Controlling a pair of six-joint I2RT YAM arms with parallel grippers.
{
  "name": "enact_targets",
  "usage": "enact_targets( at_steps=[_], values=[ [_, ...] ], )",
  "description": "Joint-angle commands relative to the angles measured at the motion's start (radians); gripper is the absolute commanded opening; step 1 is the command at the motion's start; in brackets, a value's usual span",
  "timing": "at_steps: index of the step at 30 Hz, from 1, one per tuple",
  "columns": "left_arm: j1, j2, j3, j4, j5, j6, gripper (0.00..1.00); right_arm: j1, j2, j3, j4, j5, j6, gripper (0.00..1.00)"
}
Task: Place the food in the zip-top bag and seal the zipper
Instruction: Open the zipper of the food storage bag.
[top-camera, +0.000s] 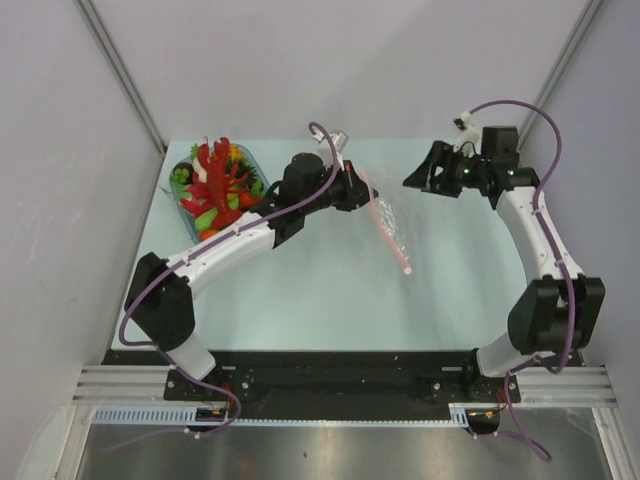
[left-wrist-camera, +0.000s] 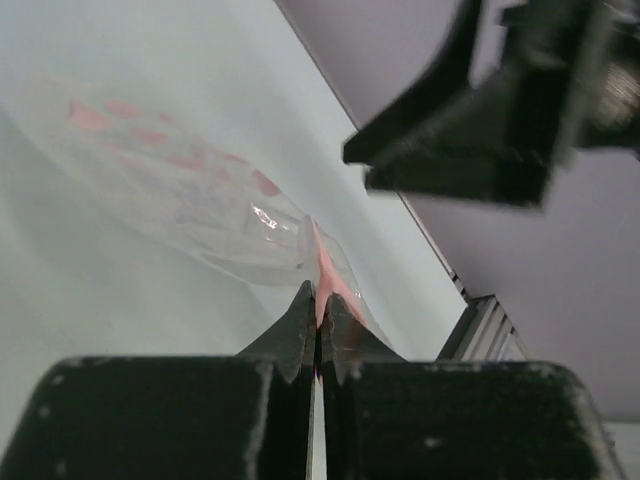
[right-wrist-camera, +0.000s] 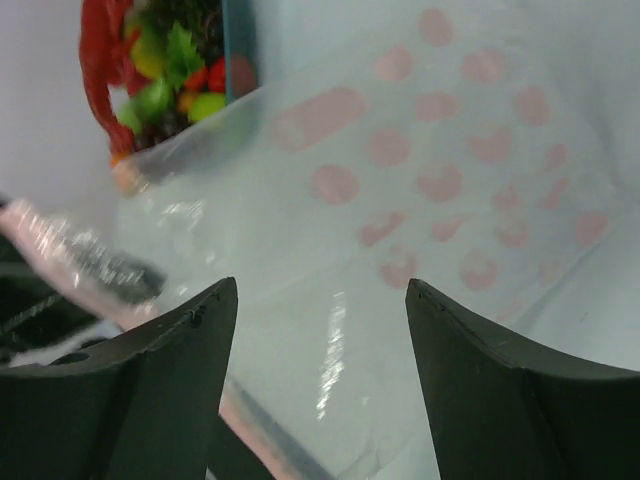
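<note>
**A:** Pink plastic zipper strip (left-wrist-camera: 330, 272), was that what the left gripper (left-wrist-camera: 318, 325) had clamped?

**B:** Yes. Its fingers were pinched tight on one end of it. That seemed to raise that edge of the clear, thin zip-top bag with pink printed marks (top-camera: 388, 222) off the pale table (top-camera: 300, 290), probably to keep the mouth reachable.

**A:** And the right gripper (right-wrist-camera: 320, 290)?

**B:** Spread wide, gripping nothing, hovering just beside the bag toward the far right edge. I judged it was lined up to take the other lip.

**A:** The food?

**B:** None was bagged. The bright plastic toy fruits and vegetables (top-camera: 215, 185) sat heaped in a blue-green see-through tray (top-camera: 250, 158) at the far left corner, well apart from the bag near the table's middle.
</note>
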Motion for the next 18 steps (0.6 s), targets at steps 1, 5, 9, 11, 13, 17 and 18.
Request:
enact_targets(
  at_steps=[1, 5, 9, 11, 13, 17, 18],
  values=[
    [-0.004, 0.046, 0.090, -0.180, -0.106, -0.152, 0.00, 0.175, -0.186, -0.029, -0.041, 0.181, -0.288, 0.73],
    [-0.007, 0.079, 0.143, -0.240, -0.128, -0.204, 0.00, 0.395, -0.267, -0.098, 0.031, 0.388, -0.365, 0.72],
    [-0.008, 0.076, 0.130, -0.249, -0.125, -0.236, 0.00, 0.505, -0.272, -0.112, 0.098, 0.503, -0.390, 0.68],
    [-0.008, 0.069, 0.111, -0.239, -0.117, -0.242, 0.00, 0.534, -0.251, -0.112, 0.105, 0.552, -0.407, 0.65],
    [-0.008, 0.054, 0.093, -0.228, -0.116, -0.250, 0.00, 0.556, -0.238, -0.117, 0.103, 0.579, -0.423, 0.61],
    [-0.008, 0.030, 0.071, -0.207, -0.114, -0.250, 0.00, 0.559, -0.257, -0.166, 0.109, 0.589, -0.460, 0.57],
    [-0.008, 0.030, 0.070, -0.200, -0.114, -0.252, 0.00, 0.559, -0.263, -0.181, 0.115, 0.585, -0.465, 0.56]
  ],
)
